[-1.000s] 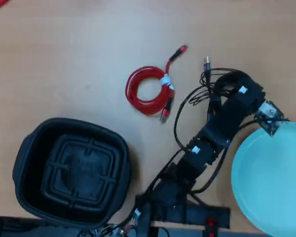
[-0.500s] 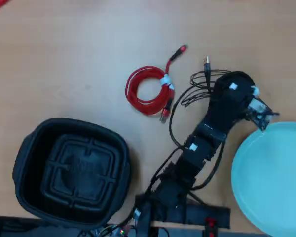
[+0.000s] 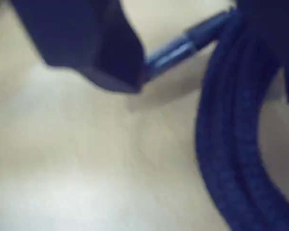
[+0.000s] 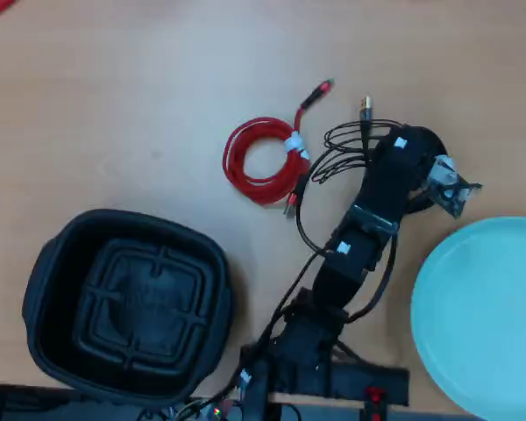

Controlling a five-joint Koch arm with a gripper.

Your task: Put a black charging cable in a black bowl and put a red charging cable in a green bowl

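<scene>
Hand [image 4: 412, 145] low over black charging cable [image 3: 241, 144], upper right overhead; spread unclear. Straddle coil strands, pinch firmly, lift clear before swinging to black bowl [image 4: 48, 263] lower left.

No text, label, brand, number or sign can be read anywhere.

Your arm [image 4: 368, 219] is matte black all over, built from blocky segments. You'll see small white labels [image 4: 400, 143] stuck along its top, and thin black wires [image 4: 309, 230] looping loose beside it. A silver-grey bracket [image 4: 450, 185] juts from the wrist. Close up, your pincer [image 3: 135, 72] shows a dark, angular, flat-faced finger [image 3: 86, 38].
</scene>
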